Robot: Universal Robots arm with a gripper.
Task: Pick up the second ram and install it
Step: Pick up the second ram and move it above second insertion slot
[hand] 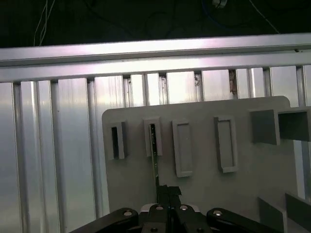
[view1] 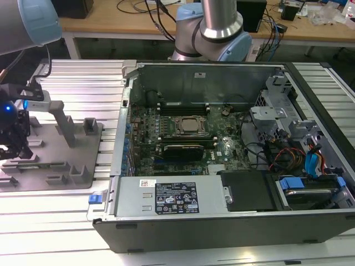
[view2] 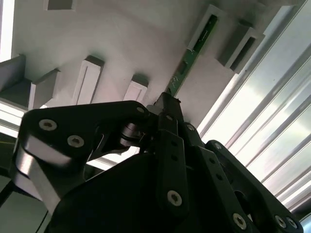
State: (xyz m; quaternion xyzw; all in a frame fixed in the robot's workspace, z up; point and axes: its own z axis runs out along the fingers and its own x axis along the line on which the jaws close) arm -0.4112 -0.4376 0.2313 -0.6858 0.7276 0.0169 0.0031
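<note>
The second ram (hand: 155,160) is a thin green stick seen edge-on, standing in a slotted post of the grey holder tray (hand: 204,194). In the second wrist view the second ram (view2: 187,58) runs from the post down to my fingertips. My gripper (hand: 168,192) is shut on the stick's near end, with the black fingers pressed together around it in both wrist views. In the exterior view my gripper (view1: 14,151) hangs over the holder tray (view1: 50,152) at the exterior view's left.
An open computer case (view1: 222,216) lies to the exterior view's right of the tray, with the green motherboard (view1: 183,136) inside. Several grey posts (view1: 69,130) rise from the tray. Ribbed aluminium table slats (hand: 58,145) surround it. Cables and drive bays (view1: 299,155) fill the case's right side.
</note>
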